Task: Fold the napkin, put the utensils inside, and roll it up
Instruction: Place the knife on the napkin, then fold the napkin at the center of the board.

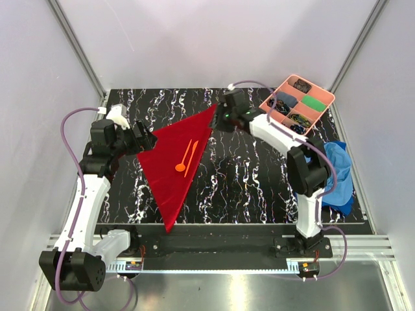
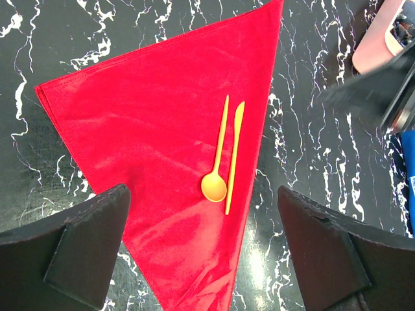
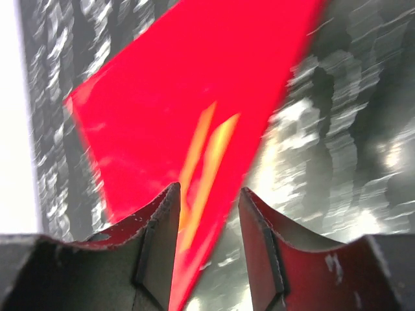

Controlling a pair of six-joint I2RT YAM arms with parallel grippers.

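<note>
The red napkin [image 1: 170,170] lies folded into a triangle on the left half of the black marbled tabletop [image 1: 259,181], with 1 tip toward the near edge and another toward the far edge. The 2 orange utensils [image 1: 187,159], a spoon [image 2: 214,185] and a knife [image 2: 235,155], lie side by side on it, just inside its right edge. The left gripper [image 1: 148,138] is at the napkin's left corner, fingers spread wide and holding nothing. The right gripper [image 1: 218,116] is by the far tip, fingers parted and empty.
</note>
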